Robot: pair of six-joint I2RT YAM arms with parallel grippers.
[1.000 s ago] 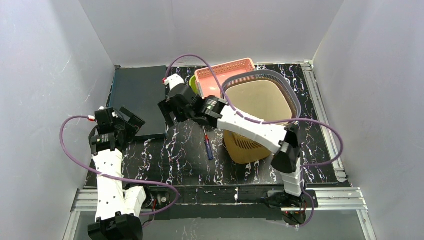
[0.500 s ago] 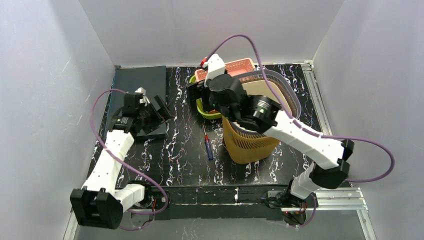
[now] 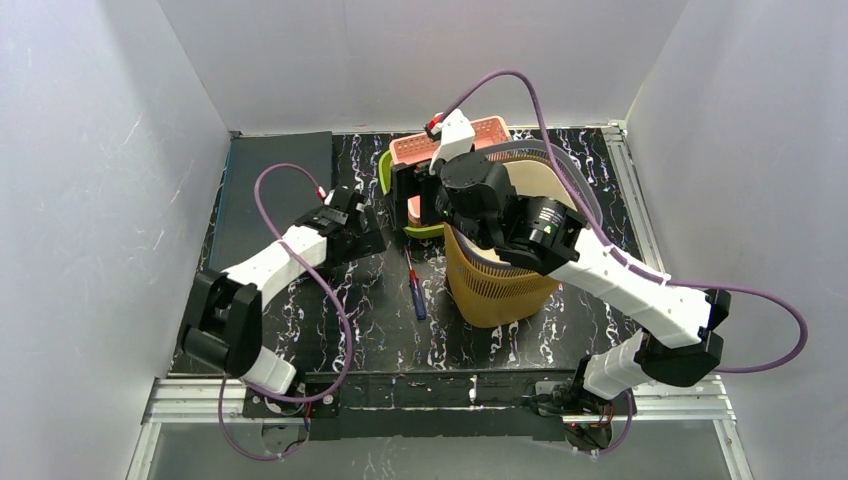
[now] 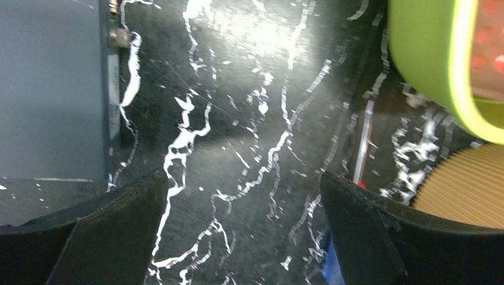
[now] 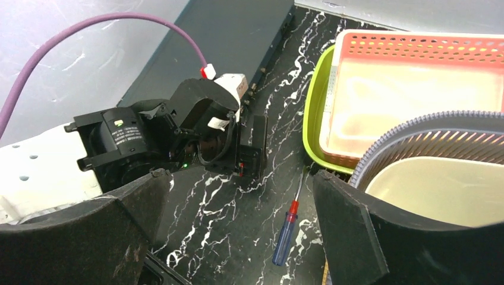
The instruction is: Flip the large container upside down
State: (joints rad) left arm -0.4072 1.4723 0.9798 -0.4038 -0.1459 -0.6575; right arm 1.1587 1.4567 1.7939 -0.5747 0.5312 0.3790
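The large tan ribbed plastic container (image 3: 500,285) with a grey rim stands upright on the right half of the black, white-veined desk (image 3: 350,310), its open mouth facing up. Just beyond it, at the far edge, a salmon-pink perforated plastic basket (image 3: 470,135) sits inside a lime-green plastic tray (image 3: 392,175). The tray's near edge lies close beside the container's rim.

The right arm reaches across above the container. The right tool (image 5: 242,175) hangs over the container's far left rim and the tray. Its fingers are spread wide apart with nothing between them, and it touches neither the container nor the basket.

The left arm stretches from the near left corner towards the middle of the desk. The left tool (image 4: 243,175) is low over bare desk to the left of the tray, well apart from the container. Its fingers are also wide apart and hold nothing.

A small screwdriver with a red and blue handle (image 3: 415,292) lies on the desk between the two tools, just left of the container's base, its metal shaft pointing to the far side. A flat dark blue-grey rectangular panel (image 3: 270,180) lies at the far left of the desk, beside the left tool. Purple cables (image 3: 520,85) loop from both arms.
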